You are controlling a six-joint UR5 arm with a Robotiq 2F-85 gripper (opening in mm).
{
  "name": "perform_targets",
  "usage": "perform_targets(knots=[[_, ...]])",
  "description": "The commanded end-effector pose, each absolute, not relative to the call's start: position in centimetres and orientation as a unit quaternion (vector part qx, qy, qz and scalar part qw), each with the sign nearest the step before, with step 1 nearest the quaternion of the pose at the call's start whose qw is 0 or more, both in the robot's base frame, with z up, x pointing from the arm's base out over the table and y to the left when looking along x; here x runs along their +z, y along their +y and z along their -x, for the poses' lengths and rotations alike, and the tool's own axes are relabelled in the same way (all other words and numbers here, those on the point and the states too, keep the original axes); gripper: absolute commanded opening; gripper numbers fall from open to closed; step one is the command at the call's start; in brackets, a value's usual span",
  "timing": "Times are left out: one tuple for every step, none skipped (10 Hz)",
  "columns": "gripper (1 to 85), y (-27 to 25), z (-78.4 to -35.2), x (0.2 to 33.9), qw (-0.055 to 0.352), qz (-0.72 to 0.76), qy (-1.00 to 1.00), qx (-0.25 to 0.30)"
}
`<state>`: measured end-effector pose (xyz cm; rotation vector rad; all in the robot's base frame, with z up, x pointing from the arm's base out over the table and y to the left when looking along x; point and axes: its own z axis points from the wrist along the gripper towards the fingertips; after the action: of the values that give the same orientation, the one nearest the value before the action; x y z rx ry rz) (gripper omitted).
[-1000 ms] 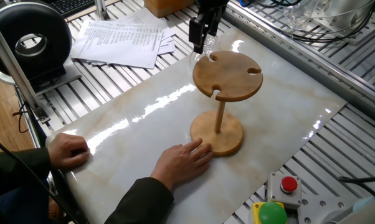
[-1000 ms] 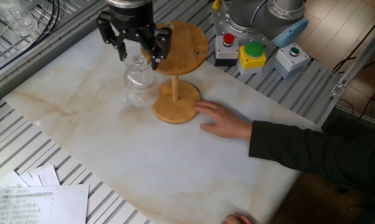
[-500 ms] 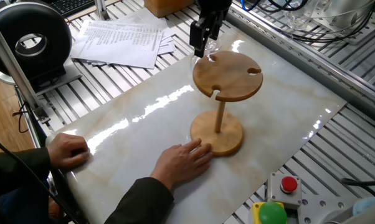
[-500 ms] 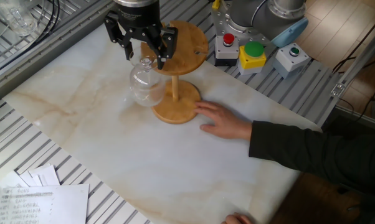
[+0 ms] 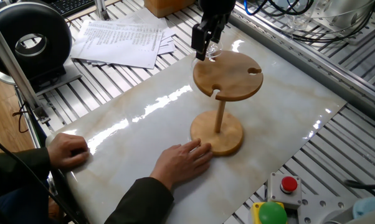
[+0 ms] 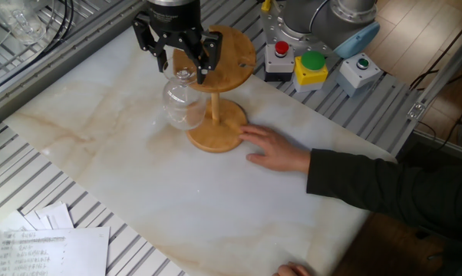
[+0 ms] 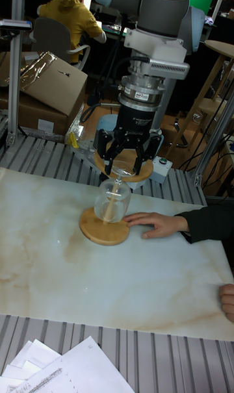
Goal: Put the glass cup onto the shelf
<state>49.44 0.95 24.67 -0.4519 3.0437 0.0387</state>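
Observation:
The glass cup (image 6: 183,109) hangs upside down, bowl downward, above the marble top. My gripper (image 6: 181,66) is shut on its flat foot. The cup sits right beside the edge of the shelf's round top disc (image 6: 229,50), level with a slot. In the tall fixed view the glass cup (image 7: 112,201) hangs in front of the shelf post, under my gripper (image 7: 123,164). From the opposite side, my gripper (image 5: 204,50) stands at the far rim of the shelf (image 5: 228,76); the cup is mostly hidden there. A person's hand (image 6: 277,149) rests against the shelf base (image 6: 216,129).
A box with red and green buttons (image 6: 296,61) stands behind the shelf. Loose papers (image 5: 122,40) and a black round device (image 5: 32,40) lie at the table's far left. The person's other hand (image 5: 66,151) rests on the table edge. Other glassware (image 6: 20,23) sits at one corner.
My gripper has carried the hanging cup sideways, closer to the shelf's top disc. The person's hands have stayed still.

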Motion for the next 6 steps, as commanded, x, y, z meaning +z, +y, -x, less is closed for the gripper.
perform_targets(knots=[[1.0,1.15,-49.05,24.58,0.034,0.142,0.989,0.015],[1.0,1.13,-48.94,24.52,0.034,0.141,0.989,0.012],[1.0,1.01,-48.79,24.50,0.032,0.140,0.990,0.010],[1.0,0.95,-48.61,24.47,0.030,0.137,0.990,0.008],[1.0,0.85,-48.47,24.43,0.028,0.135,0.990,0.006],[1.0,0.90,-48.21,24.41,0.024,0.132,0.991,0.007]])
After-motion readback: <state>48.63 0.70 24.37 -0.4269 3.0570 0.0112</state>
